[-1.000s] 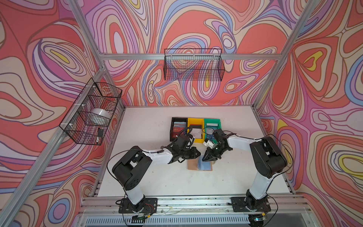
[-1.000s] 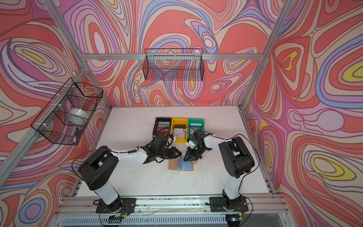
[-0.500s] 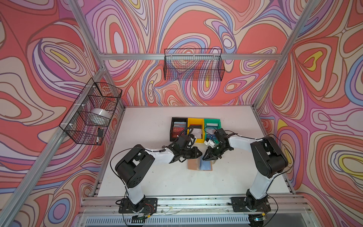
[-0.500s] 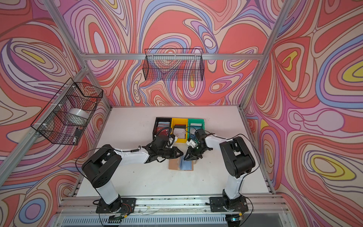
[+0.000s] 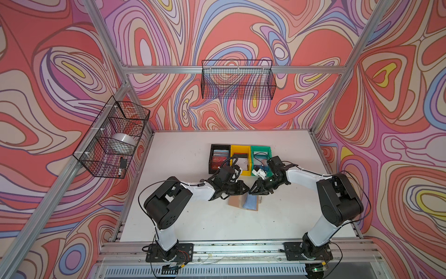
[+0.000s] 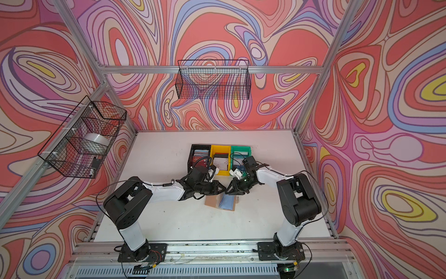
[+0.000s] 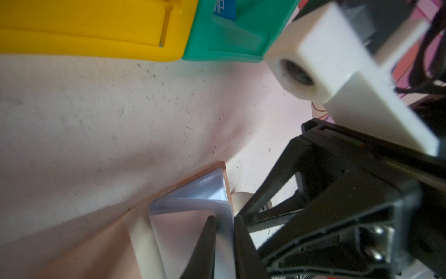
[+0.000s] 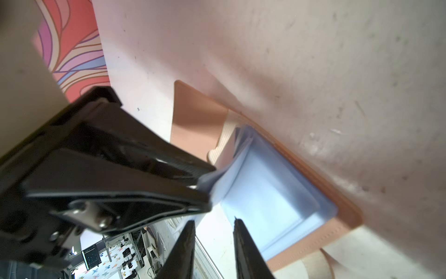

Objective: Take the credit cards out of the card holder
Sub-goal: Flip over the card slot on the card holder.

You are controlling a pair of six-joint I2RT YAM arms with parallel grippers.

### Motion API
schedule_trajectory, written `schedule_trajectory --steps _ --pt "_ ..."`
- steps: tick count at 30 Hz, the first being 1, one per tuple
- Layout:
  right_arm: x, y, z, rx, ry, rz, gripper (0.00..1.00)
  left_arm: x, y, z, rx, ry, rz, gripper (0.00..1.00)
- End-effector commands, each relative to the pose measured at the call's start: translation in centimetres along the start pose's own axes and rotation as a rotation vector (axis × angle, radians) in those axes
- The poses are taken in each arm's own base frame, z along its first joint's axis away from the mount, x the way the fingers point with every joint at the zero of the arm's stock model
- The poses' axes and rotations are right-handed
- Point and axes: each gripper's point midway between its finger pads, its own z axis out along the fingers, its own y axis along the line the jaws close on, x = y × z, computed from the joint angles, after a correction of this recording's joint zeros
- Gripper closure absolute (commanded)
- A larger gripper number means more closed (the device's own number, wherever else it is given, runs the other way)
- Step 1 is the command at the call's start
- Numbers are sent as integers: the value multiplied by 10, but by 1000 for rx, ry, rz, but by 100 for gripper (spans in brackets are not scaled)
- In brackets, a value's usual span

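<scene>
Because the job is to empty a wallet rather than move it, the white worktop (image 5: 193, 217) has everything laid within reach of both arms. Three open plastic bins, black (image 5: 211, 159), yellow (image 5: 240, 147) and green (image 5: 260, 147), stand touching side by side toward the back. They are presumably drop-off places, since flat red, blue and white credit cards (image 5: 220, 154) lie in them. Just in front of the bins, the small tan leather-like card holder (image 5: 237, 201) lies opened flat, cover down. Its clear plastic pages face up between the two arms, so they can be worked from either side. The left claw (image 7: 224, 232) comes in low and pinches one clear bluish sleeve page (image 8: 231, 169) near its edge, lifting it off the stack. I judge this is meant to open the pocket and steady the holder while the other arm reaches in. The right claw (image 8: 213, 232) hangs close to the lifted page with its fingers (image 8: 183, 248) spread and nothing between them, seemingly lined up for whatever sits in that pocket. Whether any card is inside these sleeves I cannot tell. A paler rectangle shows through the page in the right wrist view, but it is too blurred to name.
</scene>
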Motion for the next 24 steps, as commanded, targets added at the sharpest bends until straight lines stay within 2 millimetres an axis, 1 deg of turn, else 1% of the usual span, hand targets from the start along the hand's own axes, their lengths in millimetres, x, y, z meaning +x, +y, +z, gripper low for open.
schedule_trajectory --steps 1,7,15,19,24 --pt "4 6 -4 -23 6 -12 69 8 12 6 -29 22 -27 83" --pt "12 5 -3 -21 14 -8 69 3 8 8 -20 19 -23 82" --pt "17 4 -4 -14 23 -1 69 3 6 6 -13 15 -21 82" --pt "17 -4 -1 15 35 16 70 2 4 2 -22 9 -11 83" --pt "12 -6 8 12 48 18 72 0 2 -9 -53 2 15 82"
